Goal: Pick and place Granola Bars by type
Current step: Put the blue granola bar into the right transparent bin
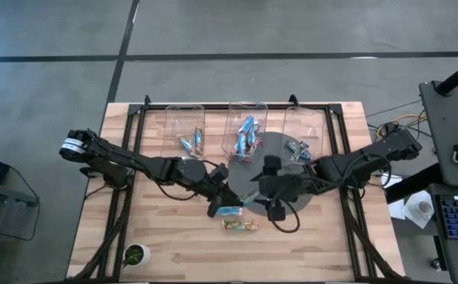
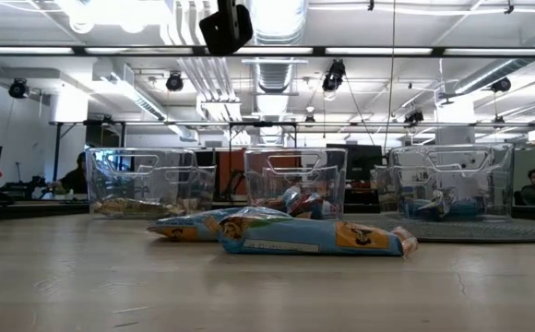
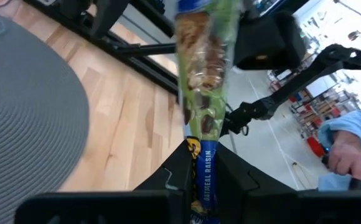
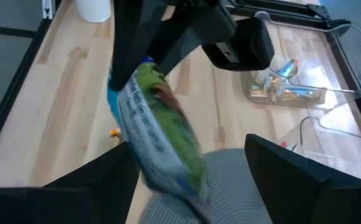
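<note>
Now, wooden table (image 1: 174, 237) carries three clear bins (image 1: 245, 130) along its far edge and a grey round mat (image 1: 280, 162) near the mid bin. Left gripper (image 1: 217, 207), just off the mat's edge, is clamped on a green granola bar (image 3: 205, 68). Right gripper (image 1: 276, 211), over the mat w/ fingers (image 4: 292, 168) apart, flanks that bar. Two more bars (image 1: 237, 218) lie on the table beside the mat.

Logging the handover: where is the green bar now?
The green bar hangs mid-table, clamped in the left pincer, between the right pincer's open fingers, above two loose bars.
</note>
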You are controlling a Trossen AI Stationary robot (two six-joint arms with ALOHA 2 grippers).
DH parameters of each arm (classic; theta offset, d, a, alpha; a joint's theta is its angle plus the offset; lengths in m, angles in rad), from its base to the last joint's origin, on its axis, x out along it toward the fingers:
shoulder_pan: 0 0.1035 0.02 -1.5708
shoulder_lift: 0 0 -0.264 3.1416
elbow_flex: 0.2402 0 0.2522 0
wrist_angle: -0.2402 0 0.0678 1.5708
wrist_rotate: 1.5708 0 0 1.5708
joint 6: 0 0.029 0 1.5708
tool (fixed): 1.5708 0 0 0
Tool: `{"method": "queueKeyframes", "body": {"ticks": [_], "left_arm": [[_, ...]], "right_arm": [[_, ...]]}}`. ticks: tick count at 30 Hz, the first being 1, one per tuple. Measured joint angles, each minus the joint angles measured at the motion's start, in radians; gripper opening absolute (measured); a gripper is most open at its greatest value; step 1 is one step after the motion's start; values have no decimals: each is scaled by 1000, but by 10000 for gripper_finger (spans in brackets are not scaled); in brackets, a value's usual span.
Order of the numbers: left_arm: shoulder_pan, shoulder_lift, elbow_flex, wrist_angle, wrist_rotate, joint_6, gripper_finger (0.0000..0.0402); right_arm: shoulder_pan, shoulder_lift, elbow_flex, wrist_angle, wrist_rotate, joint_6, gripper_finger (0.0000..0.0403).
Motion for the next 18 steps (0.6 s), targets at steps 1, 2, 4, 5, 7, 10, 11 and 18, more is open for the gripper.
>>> {"method": "queueKeyframes", "body": {"ticks": [1,2,4,5,7,10,11,18], "left_arm": [[0,0,0,-8,-1,1,26],[1,0,0,-18,-1,1,26],[2,5,0,-27,-1,1,26],[4,8,0,-25,-2,0,26],[5,10,0,-28,-3,-1,26],[7,10,0,-29,-4,-2,26],[8,10,0,-31,-3,-3,26],[10,10,0,-35,5,-24,26]], "right_arm": [[-1,0,0,0,0,-3,269],[-1,0,0,0,0,-5,263],[-2,0,0,0,0,-6,252],[-3,0,0,-3,-3,-6,245],[-4,0,0,-3,-4,-11,233],[-4,0,0,-1,-3,-14,216],[-4,0,0,-2,-3,-15,212],[-14,0,0,-2,-1,-25,212]]}}
